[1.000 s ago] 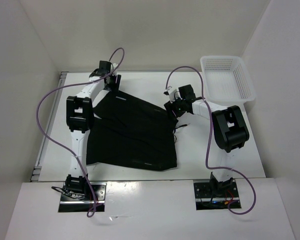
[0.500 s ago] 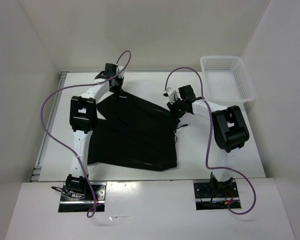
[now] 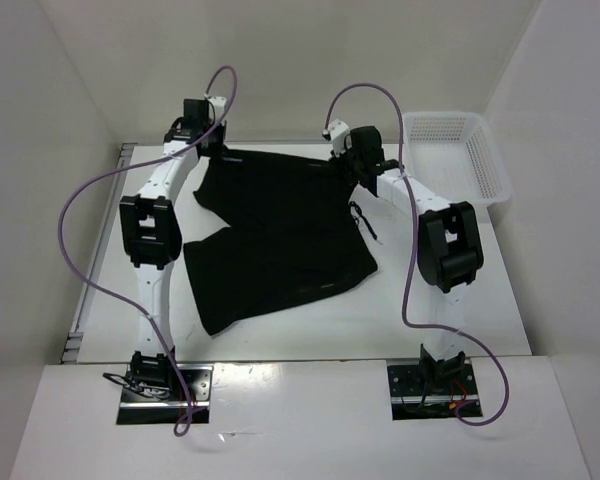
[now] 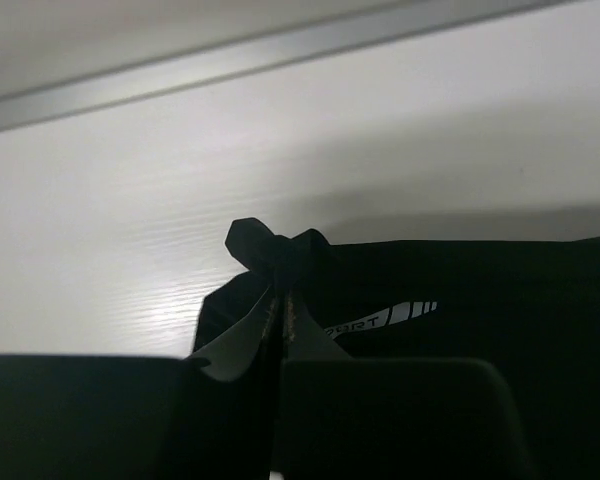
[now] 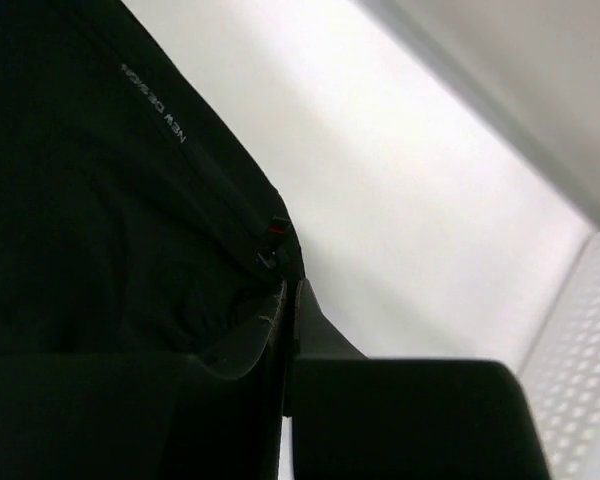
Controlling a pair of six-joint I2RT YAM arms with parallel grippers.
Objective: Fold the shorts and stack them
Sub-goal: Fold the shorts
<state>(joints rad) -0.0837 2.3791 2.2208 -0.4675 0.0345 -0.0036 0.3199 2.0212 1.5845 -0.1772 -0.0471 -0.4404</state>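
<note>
Shorts [image 3: 280, 235], plain black, lie spread over the middle of the white table [image 3: 450, 310] in my overhead view. Their top edge is stretched straight across the upper centre of the frame, and the rest drapes down toward the lower left. A thin cord [image 3: 364, 222] trails at the cloth's right edge.

My left claw [image 3: 206, 150] is at the upper left corner of the cloth, jaws pressed fully together on the fabric. In the left wrist view, the left claw [image 4: 280, 300] pinches a small knot of black cloth that pokes up above the tips. A pale striped logo [image 4: 380, 318] sits just right of them on the shorts [image 4: 500, 300].

My right claw [image 3: 353, 160] is at the upper right corner, also clamped tight on the edge. In the right wrist view, the right claw [image 5: 288, 300] grips the hem of the shorts [image 5: 90, 220] just below a tiny red tab [image 5: 279, 225]. Pale lettering [image 5: 155, 103] runs across the upper left.

A white mesh basket [image 3: 500, 180] stands in the overhead view's upper right, apart from the cloth.
</note>
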